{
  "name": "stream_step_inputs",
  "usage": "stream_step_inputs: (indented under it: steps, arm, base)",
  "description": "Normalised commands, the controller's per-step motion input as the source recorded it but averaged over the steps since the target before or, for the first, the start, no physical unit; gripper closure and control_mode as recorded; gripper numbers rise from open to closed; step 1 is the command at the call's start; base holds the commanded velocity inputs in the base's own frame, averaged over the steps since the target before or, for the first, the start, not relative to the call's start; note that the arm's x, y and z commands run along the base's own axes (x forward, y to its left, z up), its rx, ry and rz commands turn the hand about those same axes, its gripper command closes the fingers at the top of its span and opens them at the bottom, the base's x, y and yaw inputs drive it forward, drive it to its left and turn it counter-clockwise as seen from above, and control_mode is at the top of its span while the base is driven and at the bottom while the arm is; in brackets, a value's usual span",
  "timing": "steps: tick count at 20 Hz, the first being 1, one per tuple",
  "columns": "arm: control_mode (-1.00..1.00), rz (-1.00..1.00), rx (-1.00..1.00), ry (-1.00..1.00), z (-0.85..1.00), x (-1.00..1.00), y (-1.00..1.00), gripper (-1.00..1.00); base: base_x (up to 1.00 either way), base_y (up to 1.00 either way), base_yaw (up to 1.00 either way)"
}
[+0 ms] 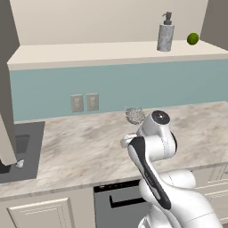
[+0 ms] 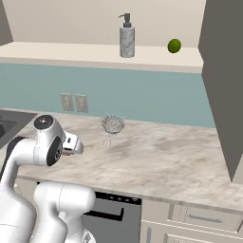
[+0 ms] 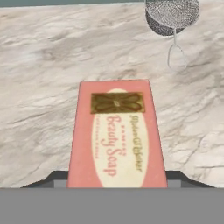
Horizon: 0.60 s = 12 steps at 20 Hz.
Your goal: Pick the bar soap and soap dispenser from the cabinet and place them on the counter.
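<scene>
The bar soap [image 3: 117, 131], a pink block with a cream oval label, lies lengthwise between my gripper's [image 3: 117, 178] two dark fingertips [image 3: 56, 178]. The gripper is shut on its sides, just above the marbled counter [image 3: 39, 65]. In the right base view my hand [image 2: 71, 143] hovers low over the counter's [image 2: 161, 161] front left part. The soap dispenser [image 1: 165, 33] [image 2: 126, 38], a grey speckled bottle with a dark pump, stands upright on the cabinet [image 1: 80, 54] [image 2: 61, 51] shelf, far above and behind the hand.
A green lime [image 1: 193, 38] [image 2: 174, 45] sits on the shelf right of the dispenser. A wire-mesh strainer lies on the counter just beyond the hand. The dark sink [image 1: 20, 151] is at the left. An open cabinet door [image 2: 223, 85] hangs at the right.
</scene>
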Motion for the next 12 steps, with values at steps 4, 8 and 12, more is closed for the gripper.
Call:
stream_step_inputs:
  steps: [4,8,12]
  arm:
    - [-1.00,-0.02,0.00,-0.01,-0.45,0.39,0.00,1.00]
    - [-1.00,-0.01,0.01,-0.02,-0.39,0.40,0.00,1.00]
    - [-1.00,-0.02,0.00,0.03,-0.41,0.36,0.00,1.00]
  base:
    - [0.00,0.00,0.00]
    - [0.00,0.00,0.00]
    - [0.00,0.00,0.00]
